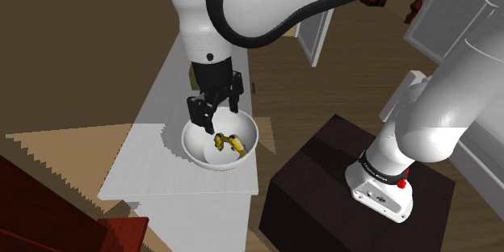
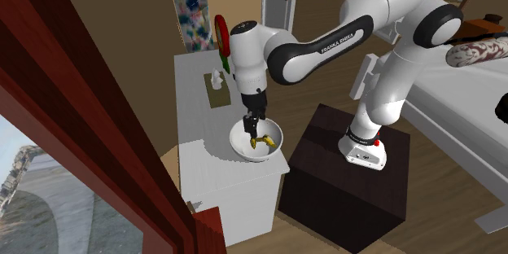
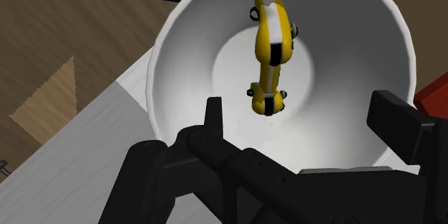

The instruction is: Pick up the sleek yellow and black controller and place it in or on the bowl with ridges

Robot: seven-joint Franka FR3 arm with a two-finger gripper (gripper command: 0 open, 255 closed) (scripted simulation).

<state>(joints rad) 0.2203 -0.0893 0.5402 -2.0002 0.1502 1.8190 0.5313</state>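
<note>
The yellow and black controller (image 3: 271, 50) lies inside the white bowl (image 3: 187, 64), resting on its bottom and sloping wall. My gripper (image 3: 301, 111) hovers just above the bowl's far side, open, and its fingers (image 3: 214, 118) stand wide apart with nothing between them. In the shoulder view the gripper (image 1: 216, 109) hangs over the bowl (image 1: 194, 149), and the controller (image 1: 228, 142) sits free below it. The second exterior view shows the gripper (image 2: 251, 122) over the bowl (image 2: 241, 148), which holds the controller (image 2: 262, 141).
The bowl stands near the front end of a narrow white table (image 1: 153, 137). Small items (image 2: 216, 81) and a red round thing (image 2: 221, 32) sit at its far end. My dark box stand (image 1: 323, 186) is beside the table. Red-brown furniture (image 1: 121, 234) is at the corner.
</note>
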